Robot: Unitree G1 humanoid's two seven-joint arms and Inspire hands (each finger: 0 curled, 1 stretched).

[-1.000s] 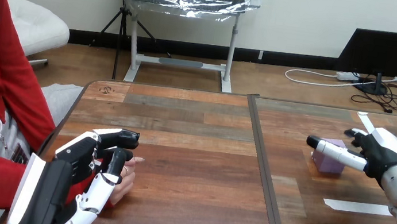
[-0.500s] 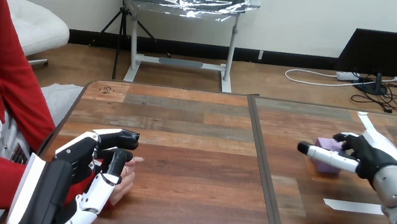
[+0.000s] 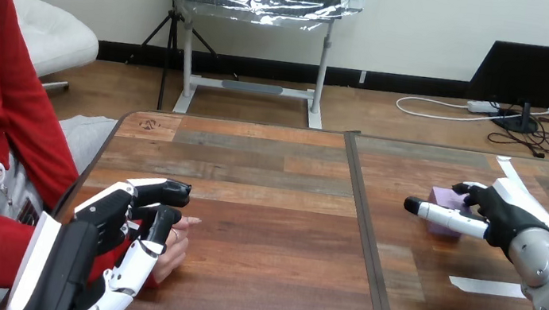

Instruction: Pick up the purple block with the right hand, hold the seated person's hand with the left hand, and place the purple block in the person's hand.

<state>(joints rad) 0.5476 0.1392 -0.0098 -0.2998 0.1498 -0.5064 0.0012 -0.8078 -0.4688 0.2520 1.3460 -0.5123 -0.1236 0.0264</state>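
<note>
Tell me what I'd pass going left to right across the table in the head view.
The left hand → person's hand → table's middle seam → purple block → right hand.

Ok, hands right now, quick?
Left hand: fingers half-curled, empty, near the person's hand.
Right hand: thumb and fingers open at the purple block.
</note>
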